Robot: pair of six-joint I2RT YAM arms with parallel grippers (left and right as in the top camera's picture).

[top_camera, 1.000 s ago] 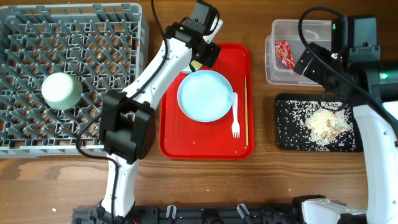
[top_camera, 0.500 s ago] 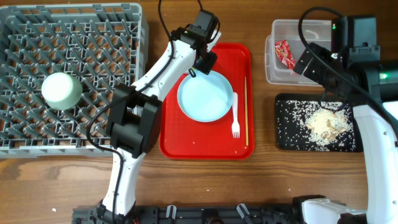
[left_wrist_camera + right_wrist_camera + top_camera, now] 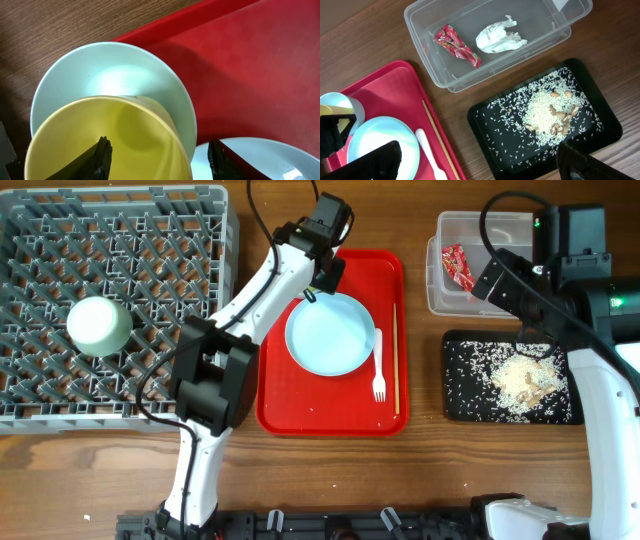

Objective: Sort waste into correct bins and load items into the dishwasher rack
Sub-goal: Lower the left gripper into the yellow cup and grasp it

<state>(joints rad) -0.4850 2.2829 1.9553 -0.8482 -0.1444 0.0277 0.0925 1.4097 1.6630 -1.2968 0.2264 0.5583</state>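
One shift | left gripper (image 3: pixel 159 159) now straddles yellow cup (image 3: pixel 125 125) rim | plate (image 3: pixel 330 333) unmoved

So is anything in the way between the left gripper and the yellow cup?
Nothing visible does. The left gripper is right at the yellow cup, one finger seemingly inside it, the other outside its rim. The cup stands on a pale dish.

Wood-grain table (image 3: pixel 100 480), warm brown, with what may be a dark mounting rail (image 3: pixel 330 525) along its near edge.
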